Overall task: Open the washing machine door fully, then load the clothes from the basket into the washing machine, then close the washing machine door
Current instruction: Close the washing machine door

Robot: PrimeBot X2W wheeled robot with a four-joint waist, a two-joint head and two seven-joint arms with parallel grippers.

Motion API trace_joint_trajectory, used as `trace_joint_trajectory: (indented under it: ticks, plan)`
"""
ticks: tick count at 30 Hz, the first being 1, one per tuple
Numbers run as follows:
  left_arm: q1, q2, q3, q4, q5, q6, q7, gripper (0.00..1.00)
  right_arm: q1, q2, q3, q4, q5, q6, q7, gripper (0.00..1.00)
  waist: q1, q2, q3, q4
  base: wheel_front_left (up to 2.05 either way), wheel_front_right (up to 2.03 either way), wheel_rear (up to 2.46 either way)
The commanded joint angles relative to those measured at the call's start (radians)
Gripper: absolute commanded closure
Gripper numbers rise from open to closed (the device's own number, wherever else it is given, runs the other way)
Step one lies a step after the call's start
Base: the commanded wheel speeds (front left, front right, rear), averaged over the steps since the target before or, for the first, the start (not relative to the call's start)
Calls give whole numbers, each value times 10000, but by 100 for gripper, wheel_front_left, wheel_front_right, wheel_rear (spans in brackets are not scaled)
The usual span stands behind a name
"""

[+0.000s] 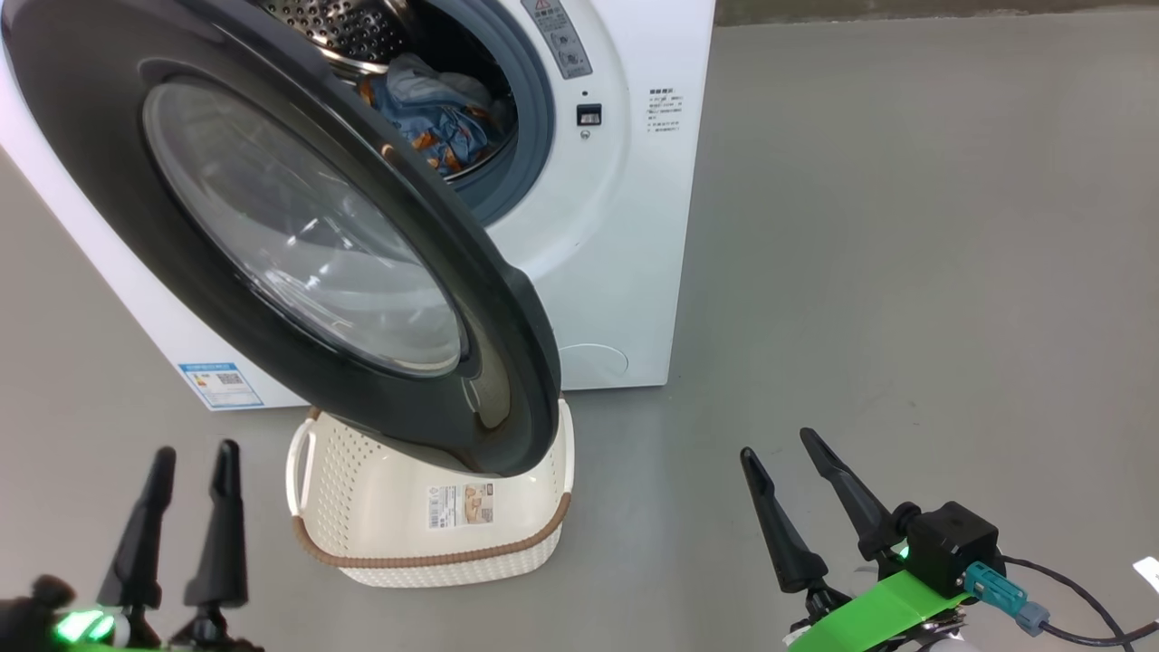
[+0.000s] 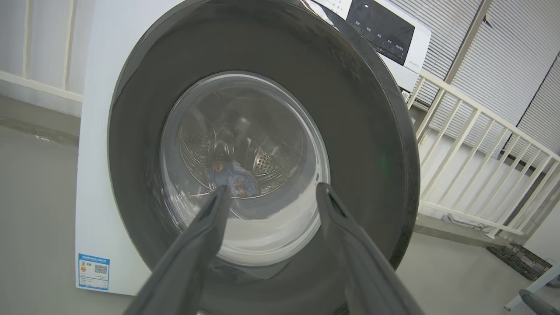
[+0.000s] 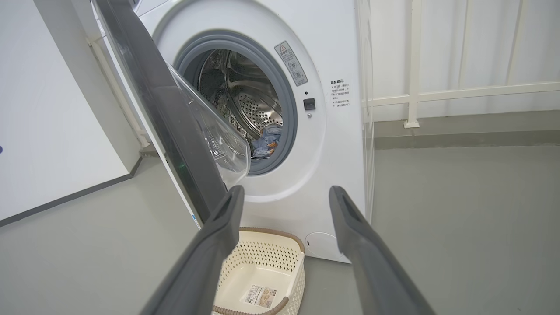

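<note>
Head view has the washing machine door [image 1: 299, 235] swung partly out from the front, its black rim and glass bowl hanging above the basket [image 1: 362, 507]. Behind it the clothes [image 1: 435, 118], blue fabric with orange-brown print, lie low in the steel drum inside the grey-blue gasket. The washing machine [image 1: 625, 226] stands on a grey floor [image 1: 905, 272], with a blue label [image 1: 220, 385] at its lower corner. The basket sits on the floor just in front of the machine, its inner sticker [image 1: 460, 505] uncovered. The left pincer [image 1: 196, 448] at lower left and the right pincer [image 1: 777, 442] at lower right both have their fingers spread wide, gripping and touching nothing. The left wrist view faces the door's glass.
</note>
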Motion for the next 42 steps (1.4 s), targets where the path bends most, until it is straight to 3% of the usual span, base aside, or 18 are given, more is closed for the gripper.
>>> trace_joint_trajectory:
  ticks: [1,17,42]
  plan:
    - [-74,217,415,-152,456,-33,-80,0,-12,51,226,-278,-87,16,-49,0,0,0,7,5,0,0,0]
    - [665,-324,1171,403,3792,-33,-81,0,-15,51,220,-364,-189,16,-49,0,0,0,48,3,0,0,0]
    - [916,-720,1431,895,4094,-33,-82,0,-84,51,190,-330,-206,16,-49,0,0,0,78,-69,0,0,0]
